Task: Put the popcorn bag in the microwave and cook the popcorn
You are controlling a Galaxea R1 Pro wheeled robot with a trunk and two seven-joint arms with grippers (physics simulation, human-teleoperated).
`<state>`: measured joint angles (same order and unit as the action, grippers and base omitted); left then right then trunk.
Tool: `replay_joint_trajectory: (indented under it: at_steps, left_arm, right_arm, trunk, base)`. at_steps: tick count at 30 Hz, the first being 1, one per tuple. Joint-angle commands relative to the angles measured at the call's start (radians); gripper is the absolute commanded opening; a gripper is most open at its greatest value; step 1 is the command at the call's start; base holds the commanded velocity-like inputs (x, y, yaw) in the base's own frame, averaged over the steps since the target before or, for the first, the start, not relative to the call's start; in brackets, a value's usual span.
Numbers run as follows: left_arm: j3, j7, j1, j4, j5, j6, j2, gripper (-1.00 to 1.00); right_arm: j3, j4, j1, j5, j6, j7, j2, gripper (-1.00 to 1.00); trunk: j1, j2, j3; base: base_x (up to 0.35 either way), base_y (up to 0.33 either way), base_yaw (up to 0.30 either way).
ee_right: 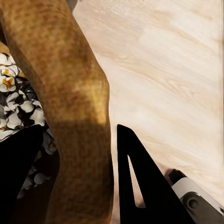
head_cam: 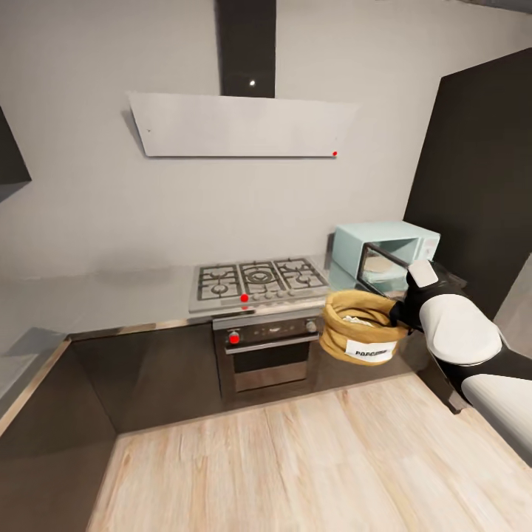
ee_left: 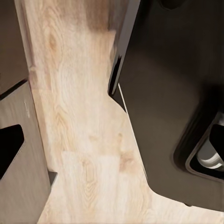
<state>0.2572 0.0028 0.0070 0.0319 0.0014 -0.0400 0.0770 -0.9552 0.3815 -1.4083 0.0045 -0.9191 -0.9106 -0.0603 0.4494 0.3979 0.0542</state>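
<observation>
My right gripper is shut on the rolled rim of the tan popcorn bag, holding it in the air in front of the countertop, just below and left of the mint-blue microwave. The microwave's dark door looks swung open onto a pale interior. In the right wrist view the bag's wall is pinched between the two black fingers, with white popcorn inside. Whitish popcorn also shows in the bag's mouth. My left gripper hangs over the wooden floor, its dark fingers wide apart.
A gas hob sits left of the microwave, with a built-in oven below and an extractor hood above. A tall dark cabinet stands right of the microwave. Dark cabinet fronts line the light wooden floor.
</observation>
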Motion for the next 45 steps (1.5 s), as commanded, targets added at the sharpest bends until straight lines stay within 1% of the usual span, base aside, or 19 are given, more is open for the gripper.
replay_joint_trajectory:
  at_steps: [1,8,12,27,32,38,45]
  left_arm:
    - [0.004,0.0,0.001,0.003,0.0,-0.004,-0.001,1.0]
    - [0.002,0.0,0.001,0.003,0.0,-0.006,-0.005,1.0]
    - [0.002,0.0,0.001,0.003,0.0,-0.006,-0.01,1.0]
    - [0.002,0.0,0.001,0.003,0.0,-0.006,-0.011,1.0]
    - [0.002,0.0,0.001,0.002,0.0,-0.006,-0.011,1.0]
    - [0.002,-0.001,0.001,0.002,0.0,-0.005,-0.014,1.0]
    - [0.002,-0.001,0.001,0.002,0.0,-0.004,-0.015,1.0]
  right_arm:
    - [-0.004,0.0,-0.001,0.0,-0.004,-0.004,0.0,-1.0]
    - [-0.004,0.001,-0.001,0.0,-0.004,-0.003,0.0,-1.0]
    - [-0.003,0.001,-0.001,0.0,-0.004,-0.003,0.0,-1.0]
    - [-0.002,0.0,-0.001,0.0,-0.004,-0.003,0.0,-1.0]
    - [-0.002,0.0,-0.001,0.0,-0.004,-0.003,0.0,-1.0]
    - [-0.002,0.0,-0.001,0.0,-0.004,-0.002,0.0,-1.0]
    - [0.0,0.0,-0.001,0.0,-0.004,-0.002,0.0,-1.0]
  trunk:
    - [0.001,0.002,0.002]
    - [0.001,0.002,0.002]
    - [0.001,0.002,0.002]
    - [0.001,0.002,0.003]
    - [0.001,0.002,0.005]
    - [0.001,0.002,0.006]
    - [0.001,0.002,0.006]
  base:
    - [0.0,0.0,-0.298]
    - [0.0,-0.002,-0.298]
    - [0.0,-0.134,-0.298]
    - [0.001,-0.288,-0.298]
    - [0.119,-0.281,-0.287]
    - [0.276,-0.12,-0.075]
    - [0.328,-0.014,-0.002]
